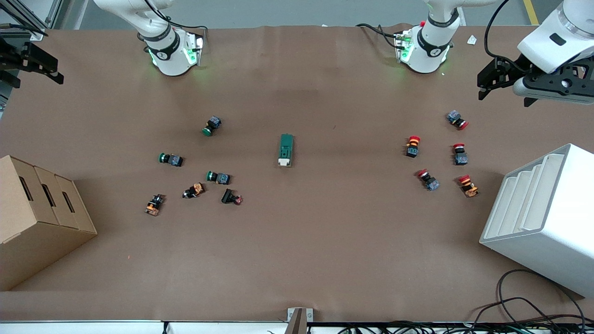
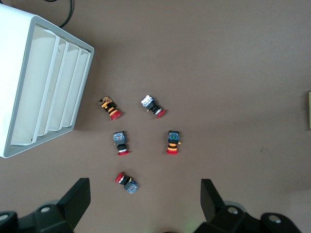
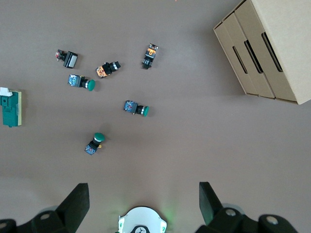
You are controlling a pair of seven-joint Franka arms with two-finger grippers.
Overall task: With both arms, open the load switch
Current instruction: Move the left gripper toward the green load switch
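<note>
Black cables (image 1: 524,301) lie at the tabletop (image 1: 297,250) edge closest to the front cam, at the left arm's end. Just up from them sits a white rack (image 1: 543,218) w/ slots. A cardboard box (image 1: 41,218) sits at the right arm's end.

Load switch (image 1: 286,150) lies flat in the middle of the tabletop, on its own, nothing touching it. It is dark green. Its white lever end points at 6 o'clock in the front view, toward the cam.

Take the switch as the middle of a clock in that view:
- At 3 o'clock, well apart from it: 5 red buttons (image 1: 413,146) in a loose bunch.
- At 9 o'clock, well apart: 3 green buttons (image 1: 217,176) & 3 more small parts (image 1: 193,190), black & orange.
- At approx. 2 o'clock: the left arm (image 1: 552,41). Left jaws hang in the air over bare tabletop near the red buttons. They stand wide, fingers (image 2: 77,199) far apart, holding nothing.
- At approx. 10 o'clock: right jaws, up in the air at the right arm's end. They stand wide too, fingers (image 3: 77,201) far apart, holding nothing. Right arm's base (image 1: 169,51) glows green.
</note>
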